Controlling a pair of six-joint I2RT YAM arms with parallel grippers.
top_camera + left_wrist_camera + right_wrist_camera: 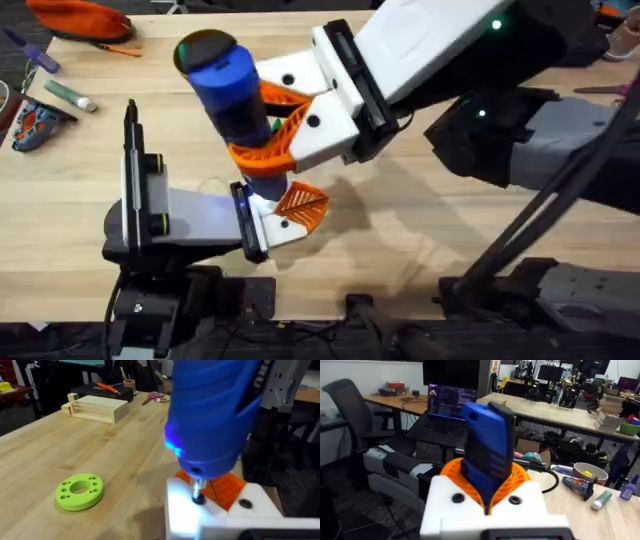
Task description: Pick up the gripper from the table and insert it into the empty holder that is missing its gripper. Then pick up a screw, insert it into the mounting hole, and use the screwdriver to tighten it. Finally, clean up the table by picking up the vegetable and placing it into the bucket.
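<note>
The left pincer (290, 215), its gap unreadable, lies low on the light wooden desk (420, 230). At its twelve o'clock, the blue pen-shaped electric screwdriver (230, 95) is clamped upright in the right pincer (275, 125), bit seated on the white plastic holder (190, 510).

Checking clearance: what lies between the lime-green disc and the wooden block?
Bare table between the lime-green disc and the wooden block, in the left wrist view.

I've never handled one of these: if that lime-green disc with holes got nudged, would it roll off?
Probably not: the green disc lies flat on the table, so it would likely slide rather than roll. It looks like rigid plastic, probably light. Its smooth face might slip easily on the wood.
</note>
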